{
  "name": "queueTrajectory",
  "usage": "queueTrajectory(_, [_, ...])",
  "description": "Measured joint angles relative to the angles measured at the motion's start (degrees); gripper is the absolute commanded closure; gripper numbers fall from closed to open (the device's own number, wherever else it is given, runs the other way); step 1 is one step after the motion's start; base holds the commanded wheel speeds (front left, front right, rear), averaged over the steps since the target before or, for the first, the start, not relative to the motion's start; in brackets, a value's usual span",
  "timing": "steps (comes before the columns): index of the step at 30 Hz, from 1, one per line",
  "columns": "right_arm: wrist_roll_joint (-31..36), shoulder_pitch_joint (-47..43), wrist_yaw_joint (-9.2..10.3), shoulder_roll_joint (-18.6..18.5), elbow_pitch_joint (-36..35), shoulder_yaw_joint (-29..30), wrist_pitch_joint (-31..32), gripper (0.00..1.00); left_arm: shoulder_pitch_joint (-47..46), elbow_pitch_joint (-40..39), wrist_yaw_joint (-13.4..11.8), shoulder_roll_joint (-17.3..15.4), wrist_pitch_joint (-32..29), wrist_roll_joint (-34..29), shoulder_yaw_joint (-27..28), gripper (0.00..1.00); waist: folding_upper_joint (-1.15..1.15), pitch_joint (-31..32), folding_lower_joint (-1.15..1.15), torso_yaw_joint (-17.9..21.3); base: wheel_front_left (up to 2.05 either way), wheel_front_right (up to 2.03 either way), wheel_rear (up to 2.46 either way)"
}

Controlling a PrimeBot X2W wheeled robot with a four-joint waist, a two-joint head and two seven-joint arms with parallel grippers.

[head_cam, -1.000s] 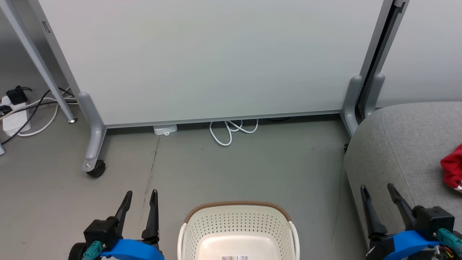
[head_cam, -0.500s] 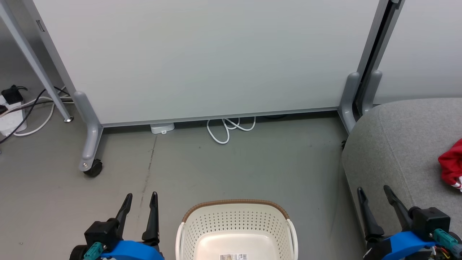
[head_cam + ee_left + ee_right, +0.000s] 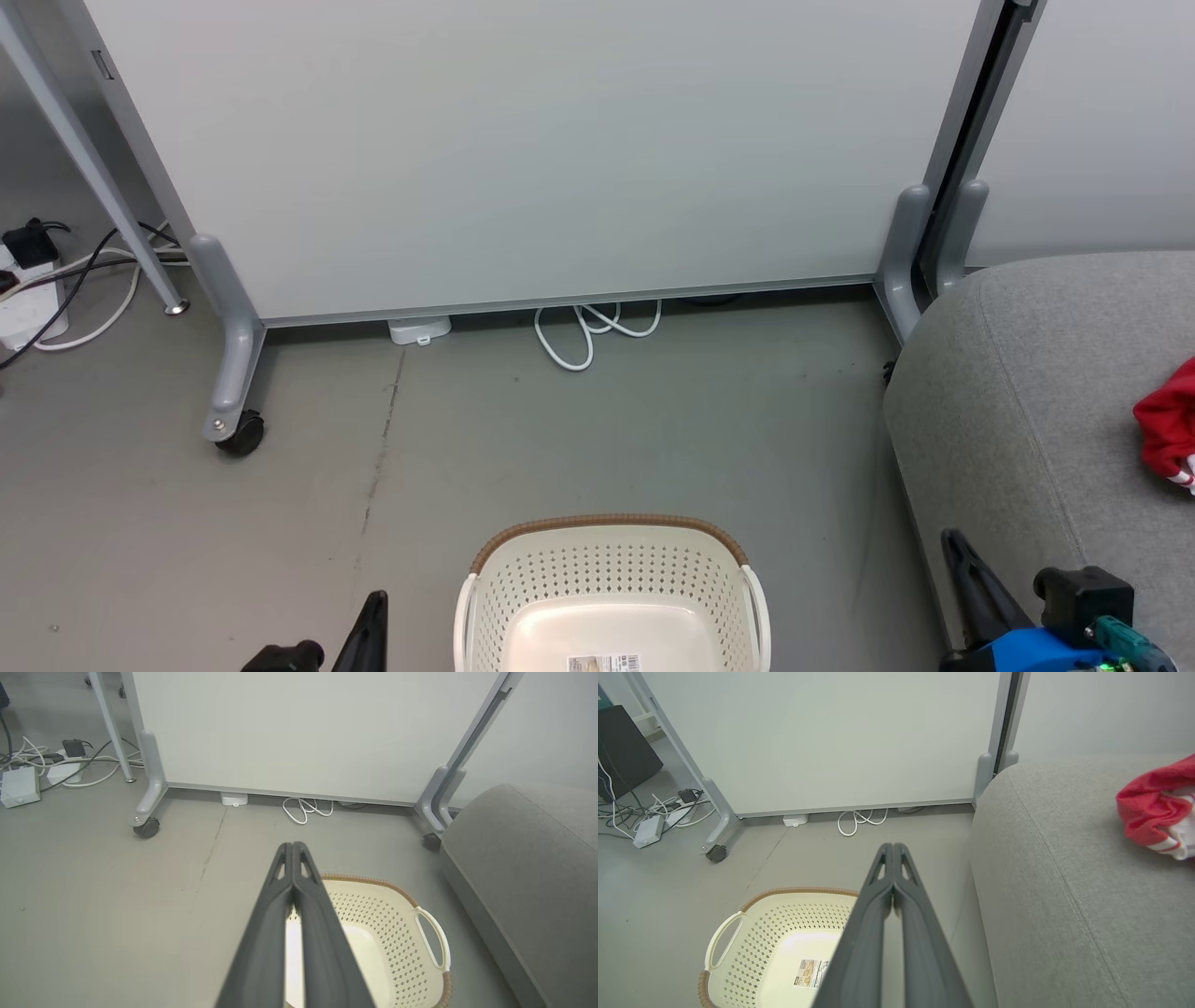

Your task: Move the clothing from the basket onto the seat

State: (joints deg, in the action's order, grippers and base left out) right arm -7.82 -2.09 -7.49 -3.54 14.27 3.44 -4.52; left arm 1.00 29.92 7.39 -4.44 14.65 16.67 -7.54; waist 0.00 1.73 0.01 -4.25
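Now, left gripper (image 3: 293, 846): fingers pressed together, nothing between them, beside the basket's 9 o'clock side.
right gripper (image 3: 893, 846): likewise closed and empty, between basket and seat.
basket (image 3: 611, 525): at 6 o'clock in the head view; the floor that shows is bare but for a label (image 3: 607, 665).
clothing (image 3: 1150, 800): red bundle lying on the seat (image 3: 1027, 373), at 3 o'clock.
step, as I judge: tuck both arms clear, but first check the basket's hidden near end for a second garment.
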Motion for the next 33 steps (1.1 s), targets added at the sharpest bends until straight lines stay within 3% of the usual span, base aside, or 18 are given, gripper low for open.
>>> queueTrajectory(33, [-30.9,1.7,0.01,0.3,0.9,1.0,4.1,1.0,-1.2,-4.9,0.0,0.7,-7.9,27.8,5.0,1.0,0.0,-0.5,0.0,1.1,0.0,0.0,0.0])
